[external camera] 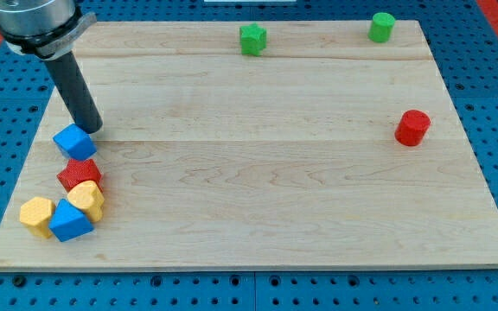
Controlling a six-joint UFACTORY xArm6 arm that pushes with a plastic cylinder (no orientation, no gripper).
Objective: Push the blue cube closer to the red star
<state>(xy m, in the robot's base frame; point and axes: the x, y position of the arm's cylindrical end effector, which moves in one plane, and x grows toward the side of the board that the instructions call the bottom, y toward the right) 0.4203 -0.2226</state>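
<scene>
The arm ends in a straight dark rod, and my tip rests on the pale wooden board near its left edge. There is no pincer on this rig, so nothing is released, clenched or grasped; the rod can only shove.

The small blue cube lies just below and slightly to the view's left of the tip, touching it or very nearly so. Directly beneath the cube, toward the view's bottom, sits the red star-shaped block, close enough that the two appear to meet at a corner.

That is the relation the coming move turns on: tip, cube and star stand almost in one line running from the view's top down to its bottom, with the tip on the far side of the cube from the star. A short push downward in the view would likely press the cube against the star. Because the tip sits a little to the right of the cube's centre, the cube may twist or slide leftward rather than travel straight.
</scene>
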